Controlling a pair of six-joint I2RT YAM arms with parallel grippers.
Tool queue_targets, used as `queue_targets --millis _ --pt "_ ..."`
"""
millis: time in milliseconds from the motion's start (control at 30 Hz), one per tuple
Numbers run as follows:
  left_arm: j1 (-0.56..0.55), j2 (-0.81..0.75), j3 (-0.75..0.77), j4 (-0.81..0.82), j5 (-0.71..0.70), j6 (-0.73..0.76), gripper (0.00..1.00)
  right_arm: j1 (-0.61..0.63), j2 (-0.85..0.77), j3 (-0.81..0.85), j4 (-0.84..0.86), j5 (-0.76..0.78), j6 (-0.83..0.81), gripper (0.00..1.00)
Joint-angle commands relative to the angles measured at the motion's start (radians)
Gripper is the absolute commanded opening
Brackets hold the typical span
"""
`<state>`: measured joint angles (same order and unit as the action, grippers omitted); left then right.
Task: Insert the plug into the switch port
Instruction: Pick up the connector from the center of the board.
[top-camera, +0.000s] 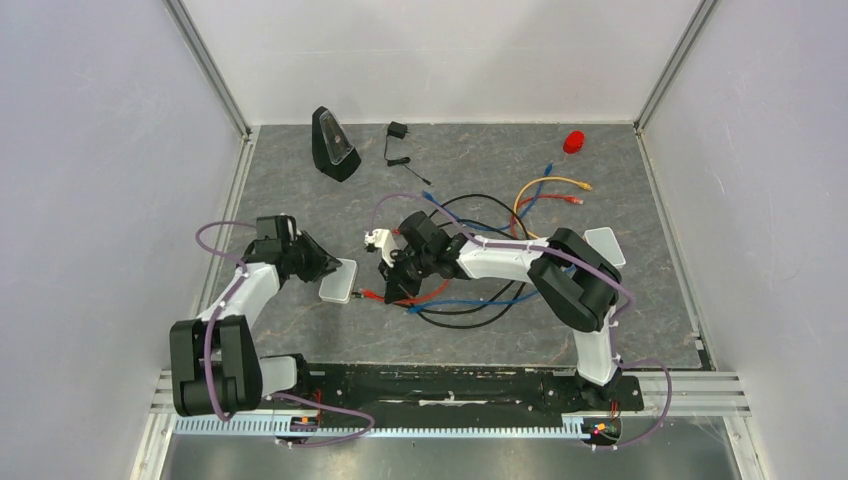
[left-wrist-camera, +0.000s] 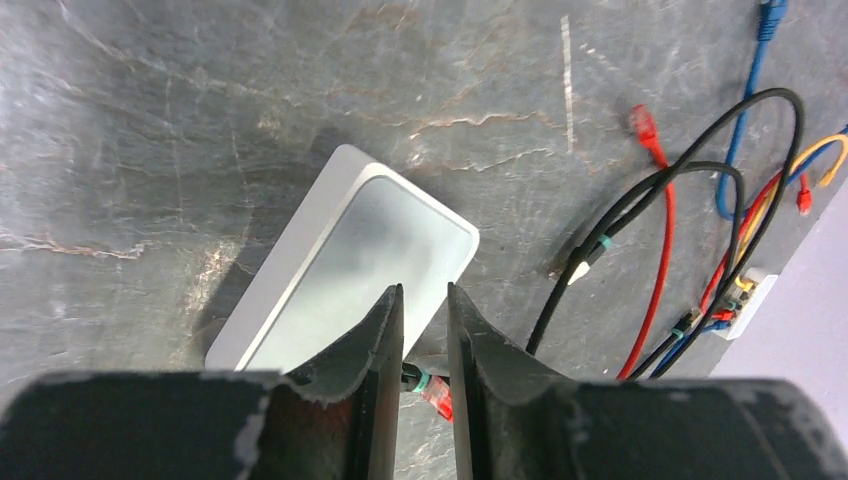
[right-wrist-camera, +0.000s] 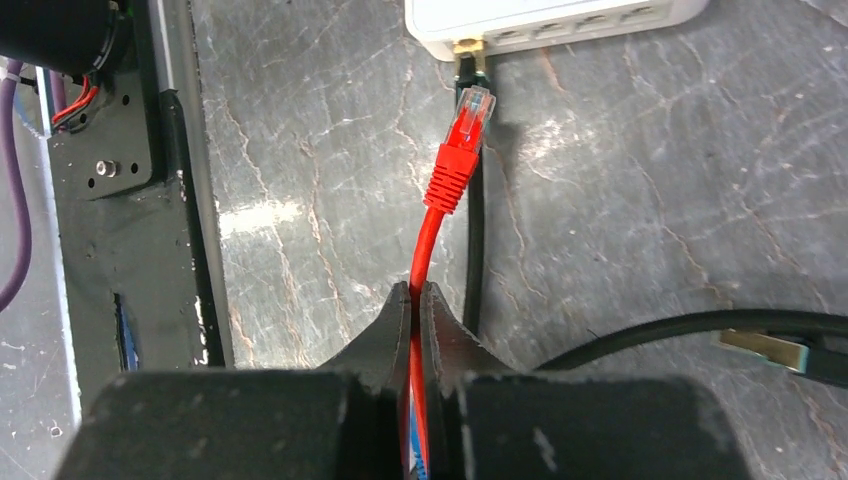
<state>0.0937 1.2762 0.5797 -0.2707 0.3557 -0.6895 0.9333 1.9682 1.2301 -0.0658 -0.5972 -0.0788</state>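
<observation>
The switch, a flat pale box (top-camera: 337, 282) (left-wrist-camera: 370, 250), lies left of centre. My left gripper (top-camera: 328, 268) (left-wrist-camera: 425, 290) is slightly open by it. In the right wrist view the switch's port row (right-wrist-camera: 560, 25) faces me, and a black cable (right-wrist-camera: 470, 200) sits in the leftmost socket. My right gripper (top-camera: 397, 288) (right-wrist-camera: 415, 292) is shut on a red cable a short way behind its clear-tipped plug (right-wrist-camera: 468, 112) (top-camera: 366, 294). The plug points at the switch with its tip just short of the ports, beside the black cable's connector. It also shows between the left fingers (left-wrist-camera: 437, 398).
A black wedge-shaped device (top-camera: 335, 143), a small black adapter (top-camera: 397, 132) and a red object (top-camera: 574, 141) stand at the back. Black, blue, red and yellow cables (top-camera: 500, 215) tangle around the right arm. A white box (top-camera: 605, 245) lies right. A metal network plug (right-wrist-camera: 770, 350) lies nearby.
</observation>
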Motion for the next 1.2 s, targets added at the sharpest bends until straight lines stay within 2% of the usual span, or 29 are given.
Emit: queue_targets --millis 0,100,200,267,400,633,900,1167 --pt "-0.002 -0.087 0.094 -0.088 -0.059 0.085 0.29 -0.009 -0.059 0.008 0.014 -0.025 -0.005 0.00" --pt "-0.002 -0.112 0.093 -0.087 0.000 0.114 0.29 -0.012 -0.086 -0.005 0.040 0.067 -0.048 0.00" --pt "0.000 -0.107 0.126 -0.145 -0.052 0.165 0.29 -0.022 -0.058 0.035 0.016 0.158 -0.117 0.00" --pt "0.011 -0.079 0.160 -0.191 -0.093 0.189 0.30 -0.031 -0.018 0.091 -0.032 0.144 -0.183 0.00" --pt "0.037 -0.005 0.209 -0.224 -0.063 0.193 0.30 -0.031 0.039 0.160 -0.110 0.138 -0.326 0.00" --pt "0.060 0.132 0.279 -0.269 -0.043 0.250 0.30 -0.031 0.090 0.213 -0.168 0.117 -0.477 0.00" --pt "0.061 0.189 0.281 -0.299 -0.027 0.288 0.29 -0.027 0.122 0.234 -0.212 0.033 -0.550 0.00" --pt "0.061 0.191 0.284 -0.337 -0.024 0.328 0.30 -0.013 0.156 0.258 -0.206 0.030 -0.595 0.00"
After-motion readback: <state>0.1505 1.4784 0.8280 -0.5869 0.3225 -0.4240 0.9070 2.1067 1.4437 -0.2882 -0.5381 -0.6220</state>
